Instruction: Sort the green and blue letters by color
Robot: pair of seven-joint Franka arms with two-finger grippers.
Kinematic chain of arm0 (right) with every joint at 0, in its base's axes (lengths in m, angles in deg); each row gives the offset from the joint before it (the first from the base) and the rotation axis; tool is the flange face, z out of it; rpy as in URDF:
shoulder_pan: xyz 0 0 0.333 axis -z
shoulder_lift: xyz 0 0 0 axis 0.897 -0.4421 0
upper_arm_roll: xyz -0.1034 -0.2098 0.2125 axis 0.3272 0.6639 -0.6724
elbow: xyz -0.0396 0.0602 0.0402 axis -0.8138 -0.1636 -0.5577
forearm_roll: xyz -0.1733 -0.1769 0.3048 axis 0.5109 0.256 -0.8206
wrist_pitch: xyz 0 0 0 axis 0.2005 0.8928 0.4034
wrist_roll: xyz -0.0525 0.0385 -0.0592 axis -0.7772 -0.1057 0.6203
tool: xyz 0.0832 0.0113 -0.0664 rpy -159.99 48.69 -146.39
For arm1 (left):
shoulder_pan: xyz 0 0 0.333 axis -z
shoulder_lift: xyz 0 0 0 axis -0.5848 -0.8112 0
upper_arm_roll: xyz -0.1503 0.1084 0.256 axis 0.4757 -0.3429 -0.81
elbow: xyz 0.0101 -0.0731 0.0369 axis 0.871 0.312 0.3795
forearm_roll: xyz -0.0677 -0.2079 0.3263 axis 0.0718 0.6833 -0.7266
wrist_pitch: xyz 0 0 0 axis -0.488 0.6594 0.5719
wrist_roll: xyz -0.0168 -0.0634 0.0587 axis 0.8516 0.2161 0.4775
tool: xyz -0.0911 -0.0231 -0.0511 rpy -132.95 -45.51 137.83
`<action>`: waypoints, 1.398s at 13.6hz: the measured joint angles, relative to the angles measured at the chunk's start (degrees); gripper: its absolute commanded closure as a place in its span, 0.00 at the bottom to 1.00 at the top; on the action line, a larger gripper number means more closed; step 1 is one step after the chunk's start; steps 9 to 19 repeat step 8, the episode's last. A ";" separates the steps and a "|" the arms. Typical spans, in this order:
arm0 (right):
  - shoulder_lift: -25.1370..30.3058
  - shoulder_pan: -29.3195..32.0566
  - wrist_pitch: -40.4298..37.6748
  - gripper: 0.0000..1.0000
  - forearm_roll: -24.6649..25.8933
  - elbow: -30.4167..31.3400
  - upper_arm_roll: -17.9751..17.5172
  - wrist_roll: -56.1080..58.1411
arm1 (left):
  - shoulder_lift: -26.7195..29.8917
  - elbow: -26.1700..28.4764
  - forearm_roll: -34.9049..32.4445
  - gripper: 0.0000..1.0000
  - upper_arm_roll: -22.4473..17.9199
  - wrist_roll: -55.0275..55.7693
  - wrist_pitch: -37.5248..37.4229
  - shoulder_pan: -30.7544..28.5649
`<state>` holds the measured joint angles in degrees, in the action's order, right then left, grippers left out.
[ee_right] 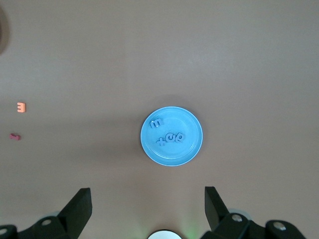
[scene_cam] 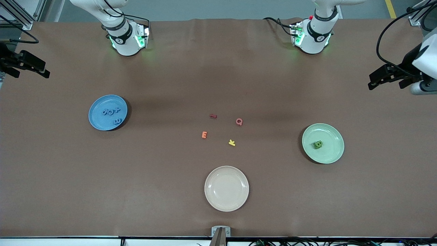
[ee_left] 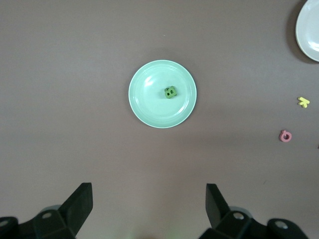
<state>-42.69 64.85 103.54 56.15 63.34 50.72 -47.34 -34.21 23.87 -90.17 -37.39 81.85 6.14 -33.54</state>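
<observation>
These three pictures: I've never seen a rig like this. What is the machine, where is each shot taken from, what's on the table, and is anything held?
Two robot arms stand at a brown table. One picture looks down from across the table; the other two come from cameras on the wrists. The left gripper and the right gripper are open, empty and raised at the table's two ends.

The blue letters lie in the blue plate; the green letters sit clumped in the pale-green plate. The cream plate is empty. Between the plates lie a dark red letter, a pink Q, an orange E and a yellow K.

Blue letters point(scene_cam: 111, 111) (blue plate point(scene_cam: 99, 119)), green letters point(scene_cam: 318, 145)
</observation>
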 measured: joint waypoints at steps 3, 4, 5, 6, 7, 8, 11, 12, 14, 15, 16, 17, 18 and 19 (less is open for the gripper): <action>0.00 0.00 0.00 0.00 0.00 0.00 0.00 0.00 | 0.01 -0.46 -0.72 0.00 1.35 0.13 0.10 0.00; 0.00 0.00 0.00 0.00 0.00 0.00 0.00 0.00 | 0.00 -0.63 -0.73 0.00 1.32 0.13 0.10 -0.04; 0.00 0.00 0.00 0.00 0.00 0.00 0.00 0.00 | -0.06 -0.91 -0.73 0.00 1.24 0.13 0.16 -0.11; 0.00 0.00 0.00 0.00 0.00 0.00 0.00 0.00 | -0.22 -1.34 -0.73 0.00 1.22 0.12 0.25 -0.22; 0.00 0.00 0.00 0.00 0.00 0.00 0.00 0.00 | -0.40 -1.81 -0.73 0.00 1.22 0.12 0.27 -0.33; 0.00 0.00 0.00 0.00 0.00 0.00 0.01 0.00 | -0.53 -2.16 -0.73 0.00 1.21 0.13 0.27 -0.41; 0.00 0.00 0.00 0.00 0.00 0.00 0.01 0.00 | -0.53 -2.16 -0.73 0.00 1.21 0.13 0.27 -0.41; 0.00 0.00 0.00 0.00 0.00 0.00 0.01 0.00 | -0.53 -2.16 -0.73 0.00 1.21 0.13 0.27 -0.41; 0.00 0.00 0.00 0.00 0.00 0.00 0.01 0.00 | -0.53 -2.16 -0.73 0.00 1.21 0.13 0.27 -0.41; 0.00 0.00 0.00 0.00 0.00 0.00 0.01 0.00 | -0.53 -2.16 -0.73 0.00 1.21 0.13 0.27 -0.41; 0.00 0.00 0.00 0.00 0.00 0.00 0.01 0.00 | -0.53 -2.16 -0.73 0.00 1.21 0.13 0.27 -0.41; 0.00 0.00 0.00 0.00 0.00 0.00 0.01 0.00 | -0.53 -2.16 -0.73 0.00 1.21 0.13 0.27 -0.41; 0.00 0.00 0.00 0.00 0.00 0.00 0.01 0.00 | -0.53 -2.16 -0.73 0.00 1.21 0.13 0.27 -0.41; 0.00 0.00 0.00 0.00 0.00 0.00 0.01 0.00 | -0.53 -2.16 -0.73 0.00 1.21 0.13 0.27 -0.41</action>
